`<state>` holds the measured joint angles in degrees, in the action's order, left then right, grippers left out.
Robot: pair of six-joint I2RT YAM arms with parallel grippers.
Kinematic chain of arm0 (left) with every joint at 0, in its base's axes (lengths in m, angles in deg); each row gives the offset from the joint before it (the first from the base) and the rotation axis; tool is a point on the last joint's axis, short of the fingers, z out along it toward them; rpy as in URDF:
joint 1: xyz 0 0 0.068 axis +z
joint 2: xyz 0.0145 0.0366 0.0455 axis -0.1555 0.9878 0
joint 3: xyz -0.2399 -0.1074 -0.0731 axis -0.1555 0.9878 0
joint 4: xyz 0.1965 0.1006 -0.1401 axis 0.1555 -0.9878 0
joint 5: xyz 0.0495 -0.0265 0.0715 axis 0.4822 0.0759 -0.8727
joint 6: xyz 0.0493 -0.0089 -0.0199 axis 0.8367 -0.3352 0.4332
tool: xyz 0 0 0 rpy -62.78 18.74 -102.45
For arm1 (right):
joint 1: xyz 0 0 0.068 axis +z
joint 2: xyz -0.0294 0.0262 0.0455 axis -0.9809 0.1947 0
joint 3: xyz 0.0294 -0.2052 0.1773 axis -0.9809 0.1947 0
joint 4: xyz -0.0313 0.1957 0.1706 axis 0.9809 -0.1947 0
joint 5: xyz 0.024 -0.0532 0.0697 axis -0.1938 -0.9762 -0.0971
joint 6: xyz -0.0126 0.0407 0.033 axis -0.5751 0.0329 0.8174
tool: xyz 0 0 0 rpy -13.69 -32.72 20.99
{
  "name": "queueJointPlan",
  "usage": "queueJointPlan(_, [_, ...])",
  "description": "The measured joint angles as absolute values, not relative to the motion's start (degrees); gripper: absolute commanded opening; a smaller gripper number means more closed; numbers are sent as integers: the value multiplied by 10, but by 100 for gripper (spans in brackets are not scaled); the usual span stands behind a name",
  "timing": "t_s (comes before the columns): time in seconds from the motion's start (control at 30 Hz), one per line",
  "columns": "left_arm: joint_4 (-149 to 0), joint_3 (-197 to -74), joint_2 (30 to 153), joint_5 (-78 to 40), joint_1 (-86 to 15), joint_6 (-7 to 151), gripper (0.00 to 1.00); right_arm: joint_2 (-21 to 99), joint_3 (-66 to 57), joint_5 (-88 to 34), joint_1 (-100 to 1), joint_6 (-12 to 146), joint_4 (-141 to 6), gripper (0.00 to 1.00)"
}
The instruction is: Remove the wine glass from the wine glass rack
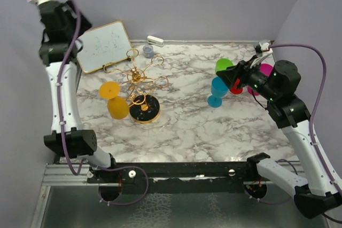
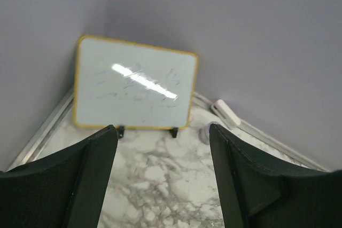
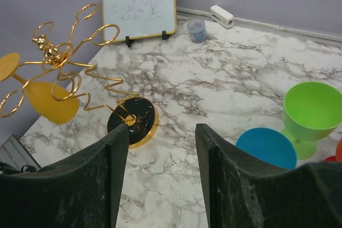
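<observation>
The gold wire rack (image 1: 138, 76) stood upright on its round black base (image 1: 144, 108), left of the worktop's middle. 1 yellow wine glass (image 1: 117, 108) hung tilted from a looped arm, foot up, bowl down.

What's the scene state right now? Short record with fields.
rack: upright on the table, left of middle
yellow glass: hanging upside down on the rack's left side
left gripper: open, empty, facing the whiteboard
right gripper: open, empty, near the blue glass and green glass
task: not done, glass on rack
</observation>
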<state>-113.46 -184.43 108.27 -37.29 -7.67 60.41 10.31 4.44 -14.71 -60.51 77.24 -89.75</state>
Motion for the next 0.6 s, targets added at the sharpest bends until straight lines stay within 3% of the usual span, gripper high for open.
queueJointPlan(0.13, [-1101, -1623, 964, -198, 174, 494, 68, 108, 44, -147, -605, 772, -897, 52])
queueJointPlan(0.2, [-1093, -1553, 908, -148, 256, 457, 62, 110, 44, -147, -605, 772, -894, 52])
queueJointPlan(0.3, [-1035, -1448, 808, -65, 270, 397, 54, 115, 44, -145, -605, 771, -893, 52])
queueJointPlan(0.43, [-952, -1293, 688, 37, 262, 299, 55, 116, 44, -145, -605, 769, -895, 52])
queueJointPlan(0.6, [-935, -1244, 662, 74, 242, 254, 57, 106, 47, -145, -605, 769, -893, 52])
